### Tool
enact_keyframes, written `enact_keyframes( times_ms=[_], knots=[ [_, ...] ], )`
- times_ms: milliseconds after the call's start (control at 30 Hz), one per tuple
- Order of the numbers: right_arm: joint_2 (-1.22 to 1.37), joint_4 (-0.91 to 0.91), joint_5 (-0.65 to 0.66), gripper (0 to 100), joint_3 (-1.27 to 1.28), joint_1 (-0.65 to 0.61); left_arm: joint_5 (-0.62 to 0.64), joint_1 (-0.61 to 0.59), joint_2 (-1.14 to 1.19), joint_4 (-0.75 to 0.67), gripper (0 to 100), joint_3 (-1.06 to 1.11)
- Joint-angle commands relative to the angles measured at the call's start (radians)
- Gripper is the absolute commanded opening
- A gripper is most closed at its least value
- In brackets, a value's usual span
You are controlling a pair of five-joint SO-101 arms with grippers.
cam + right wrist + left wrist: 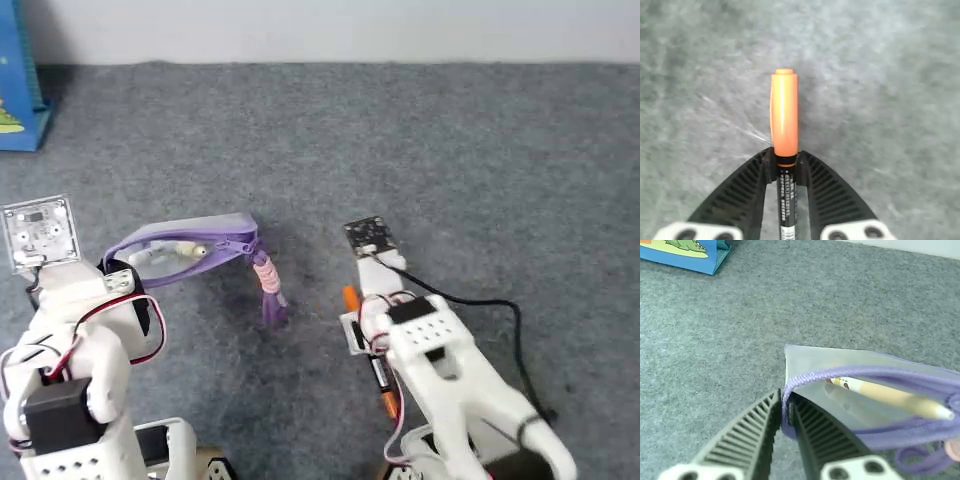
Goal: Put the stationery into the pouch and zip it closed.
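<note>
Marker (784, 115) in right fingers (747, 192), pouch (840, 360) left

Robot test bench, lab or hobby room; cannot tell which
- two small white plastic arms side by side at near edge: left arm (70, 370), right arm (450, 370)
- bare red and white wires (160, 335) looping outside arm shells
- loose black cable (490, 303) trailing over surface
- table (450, 150) covered in grey felt-like mat, plain white wall (350, 30) behind
- blue box (15, 90) with cartoon dinosaur print at far corner
- handled things are ordinary stationery: purple pouch (190, 245), orange marker (784, 115)
</note>
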Motion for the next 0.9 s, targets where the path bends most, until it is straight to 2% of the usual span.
enact_keyframes(
  times_ms=[0,167,500,633,867],
  knots=[
    [-0.114,0.047,0.015,12.7,0.009,0.035,0.008,-0.005,0.012,-0.028,1,-0.008],
    [-0.182,0.084,0.009,24.1,0.009,-0.008,0.008,-0.005,0.012,-0.028,1,-0.008],
    [-0.176,-0.004,0.015,24.1,-0.003,-0.047,0.008,-0.005,0.012,-0.026,1,-0.008],
    [-0.085,-0.004,0.009,24.1,-0.035,-0.074,0.008,-0.005,0.012,-0.026,1,-0.010],
    [0.239,-0.004,0.008,24.1,-0.219,-0.025,0.008,-0.005,0.012,-0.025,1,-0.010]
  ],
)
